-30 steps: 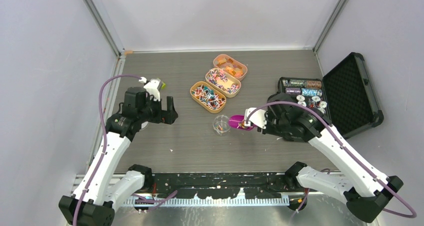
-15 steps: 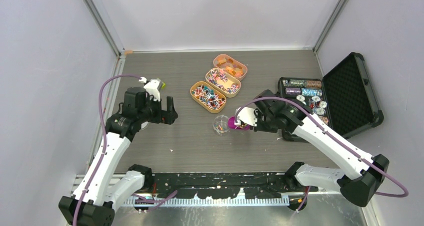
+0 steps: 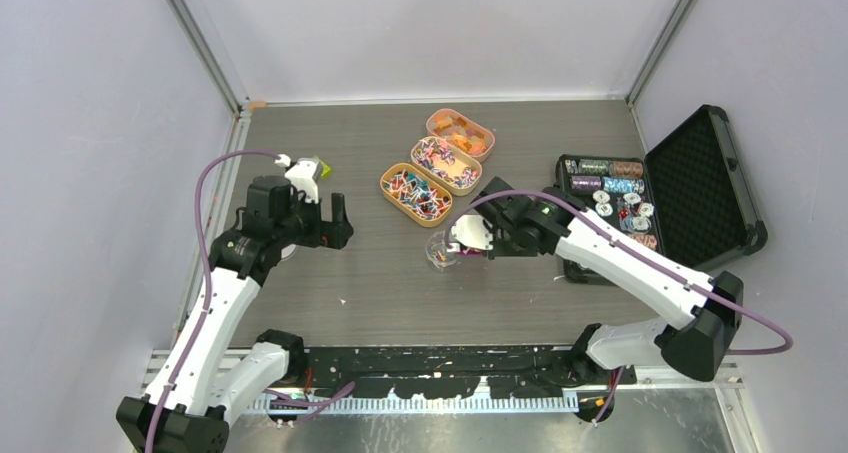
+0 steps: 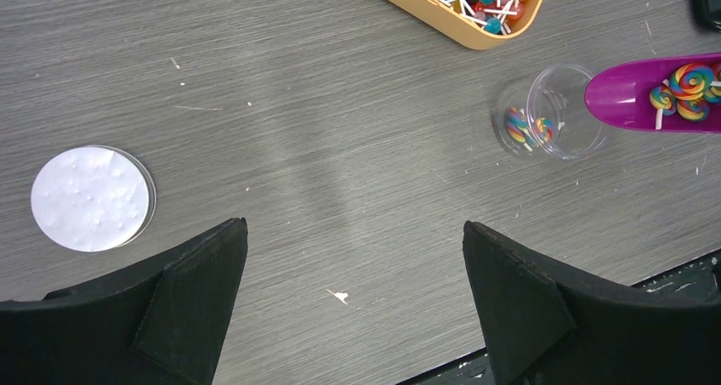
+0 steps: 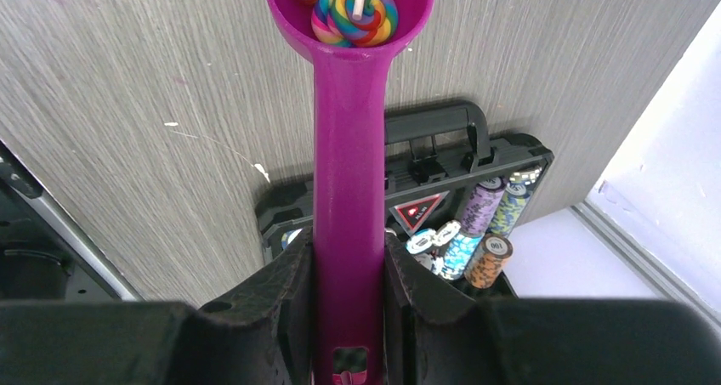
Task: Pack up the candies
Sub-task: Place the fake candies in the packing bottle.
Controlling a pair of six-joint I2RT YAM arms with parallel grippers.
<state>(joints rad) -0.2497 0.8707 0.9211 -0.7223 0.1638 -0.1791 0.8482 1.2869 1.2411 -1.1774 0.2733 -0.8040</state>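
The candies are tiny rainbow-swirl lollipops. A few lie in the bowl of the magenta scoop, also seen in the right wrist view. A few more sit in the small clear cup, which stands mid-table. My right gripper is shut on the scoop's handle and holds the bowl level, with its tip at the cup's right rim. My left gripper is open and empty over bare table, well left of the cup.
Three orange trays of candies stand behind the cup: near, middle, far. An open black case of poker chips lies to the right. A white round lid lies near my left gripper.
My right arm has shifted a little left and turned somewhat, with the loaded scoop already at the cup. My left arm has barely moved.
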